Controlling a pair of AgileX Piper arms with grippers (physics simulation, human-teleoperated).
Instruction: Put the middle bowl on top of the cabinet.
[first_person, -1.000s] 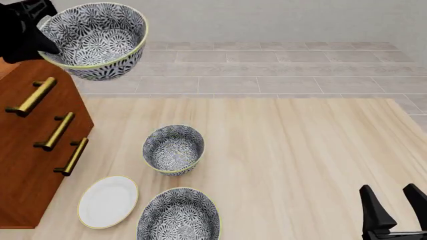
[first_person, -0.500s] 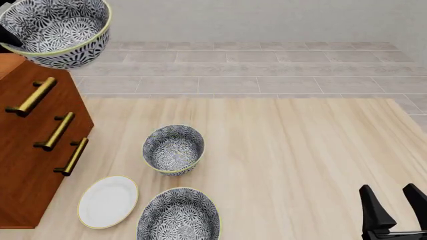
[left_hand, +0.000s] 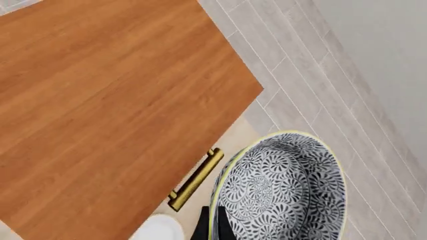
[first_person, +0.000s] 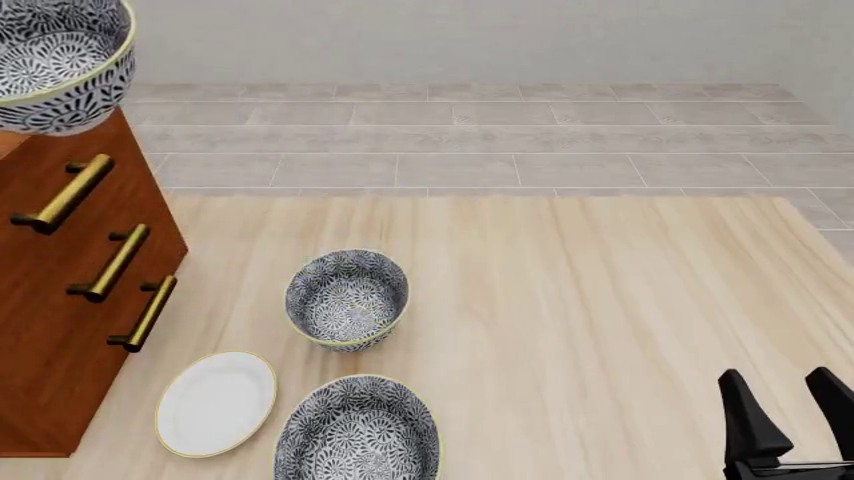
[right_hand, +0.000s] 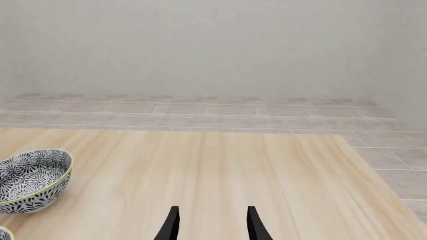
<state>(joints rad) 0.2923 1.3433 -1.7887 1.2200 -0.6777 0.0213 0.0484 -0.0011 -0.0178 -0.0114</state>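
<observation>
No readable writing anywhere. Left gripper (left_hand: 212, 227) is gripping the middle bowl (first_person: 56, 62) by its rim, holding it in the air w/ the cabinet (first_person: 67, 290) top below. Right gripper (first_person: 790, 415) is idling w/ fingers apart, nothing between them.

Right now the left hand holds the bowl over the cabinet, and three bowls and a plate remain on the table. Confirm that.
Wrong count. The front view shows two bowls on the table, beside the plate. The rest stands: the third bowl is held over the cabinet by the left hand.

Cabinet (first_person: 60, 300): reddish wood grain, matt; brass handles (first_person: 60, 193). Middle bowl (first_person: 54, 55): glossy patterned ceramic.
</observation>
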